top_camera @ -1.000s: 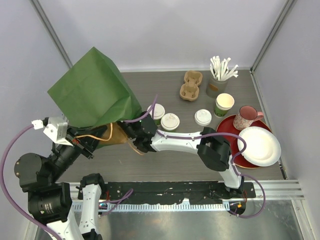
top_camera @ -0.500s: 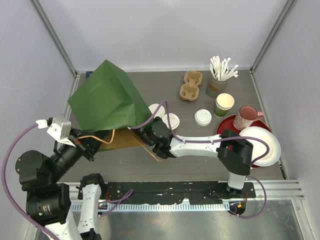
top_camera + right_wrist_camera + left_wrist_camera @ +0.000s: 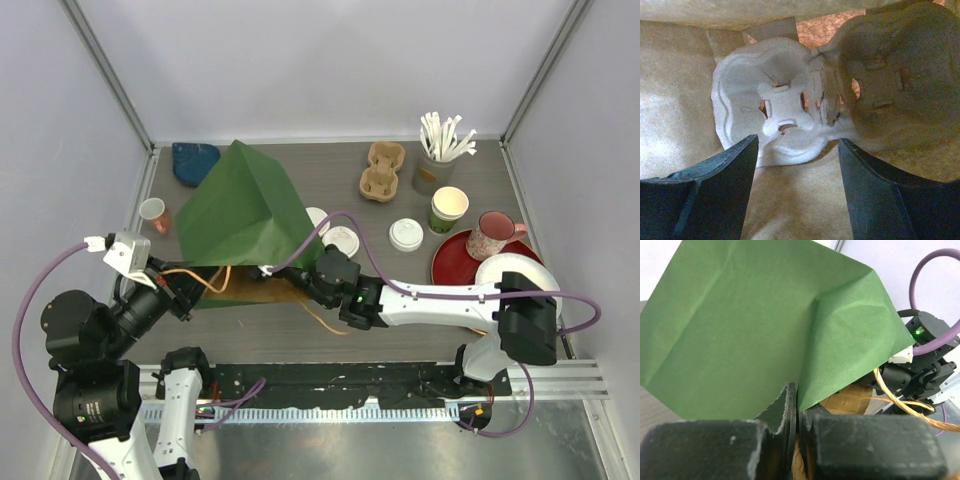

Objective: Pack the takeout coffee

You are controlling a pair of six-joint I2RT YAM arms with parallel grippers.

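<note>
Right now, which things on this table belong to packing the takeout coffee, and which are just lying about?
For the job: green paper bag, cup carrier inside it, white-lidded cups.
Lying about: pink mug, red plate, white plate, lidless cup stack, stirrer pot, blue object.

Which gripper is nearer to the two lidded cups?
Right. The right gripper, open at the mouth of the bag, is just on the robot's side of the lidded cups. The left gripper, shut on the bag's edge, is farther off to their left.
</note>
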